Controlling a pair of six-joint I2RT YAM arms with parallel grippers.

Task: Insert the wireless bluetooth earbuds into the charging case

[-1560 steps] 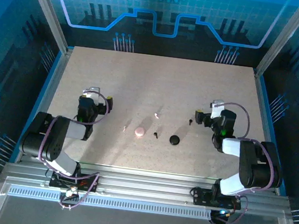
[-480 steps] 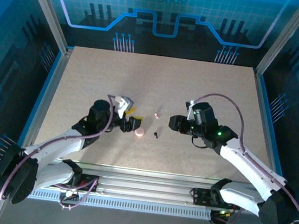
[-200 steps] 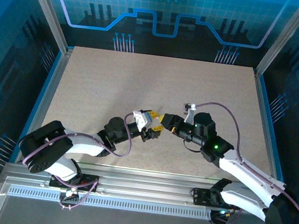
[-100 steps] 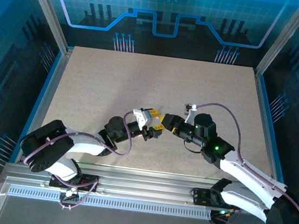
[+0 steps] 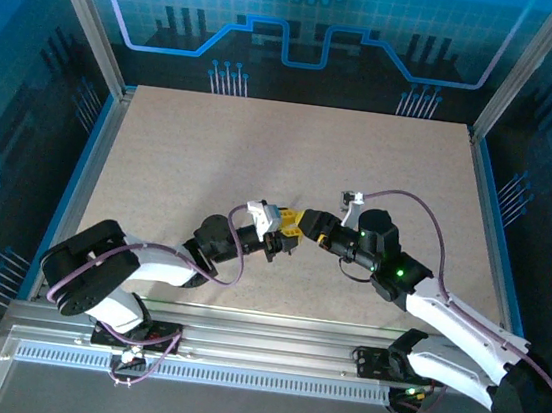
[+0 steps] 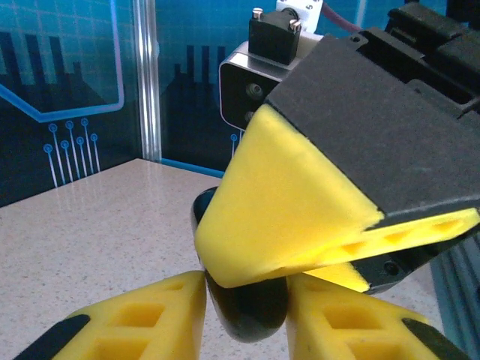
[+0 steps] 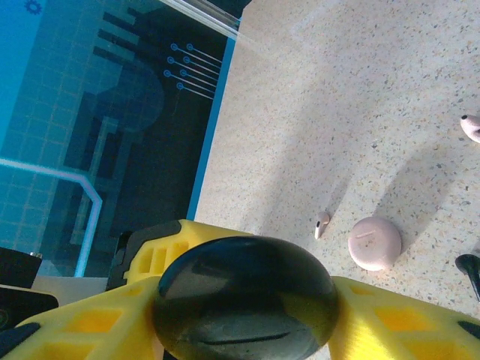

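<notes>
Both arms meet over the middle of the table (image 5: pixel 263 145), tool to tool, and there is one glossy black puck (image 7: pixel 244 296) caught between them, well up off the surface. The left tool (image 5: pixel 277 239) is clenched on it: in the left wrist view its two yellow fingers press the puck's rounded sides from below, touching on both flanks. The right tool (image 5: pixel 299 225) has hold of that same puck too. From the right wrist camera the dark oval spans the whole gap between its two yellow fingers, and one of the left tool's fingers peeks out just behind it. So that is two tools on one puck, with a thin seam line showing across its face. Down on the table, past the right tool, lies one charging case (image 7: pixel 374 243), pale pink and round, flat on the speckled surface with a small slot mark on top. Nothing is gripping it. Now count the loose bits around it, three in all. One whitish earbud (image 7: pixel 321 225) lies just beside the case, apart from it. A second whitish earbud (image 7: pixel 472 127) sits farther off at the frame's right edge. One black piece (image 7: pixel 469 264) is also cut by the frame's right edge, near the case. All three rest on the table, outside the case.
</notes>
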